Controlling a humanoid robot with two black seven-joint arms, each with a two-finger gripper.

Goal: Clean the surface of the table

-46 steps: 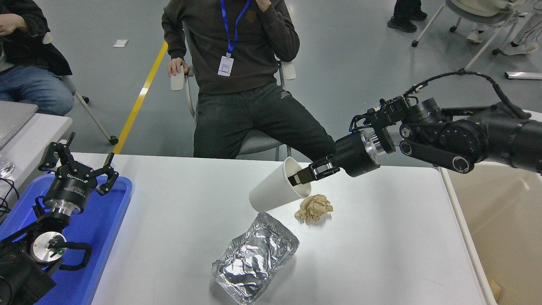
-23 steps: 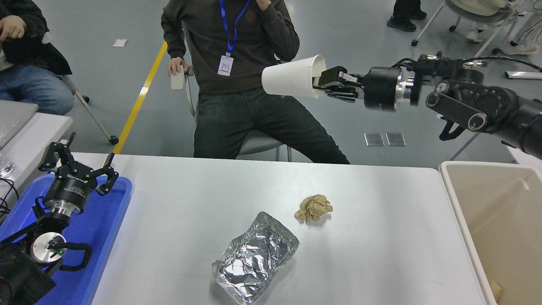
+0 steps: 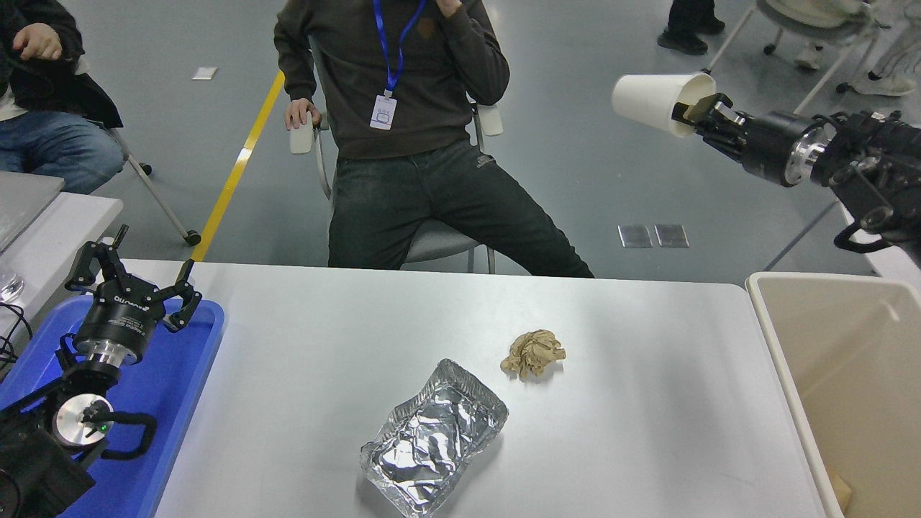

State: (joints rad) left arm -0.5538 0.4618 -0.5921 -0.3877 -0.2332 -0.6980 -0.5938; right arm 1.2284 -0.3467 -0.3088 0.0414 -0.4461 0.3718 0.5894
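Observation:
The white table surface [image 3: 647,403] carries a crumpled foil tray [image 3: 432,439] near the front middle and a crumpled brown paper ball [image 3: 533,353] just behind it. High at the upper right, my right gripper [image 3: 692,114] is shut on the rim of a white paper cup [image 3: 655,101], held on its side in the air, well above the table's far right corner. My left gripper [image 3: 133,277] is parked open over the blue tray [image 3: 173,403] at the lower left.
A beige bin [image 3: 849,388] stands against the table's right edge. A person sits on a chair behind the table's far side, another at the upper left. A grey side table [image 3: 43,230] adjoins the left.
My right arm has lifted the paper cup higher and swung it up and to the right, toward the space above the bin. Foil tray, paper ball and left arm have not moved.

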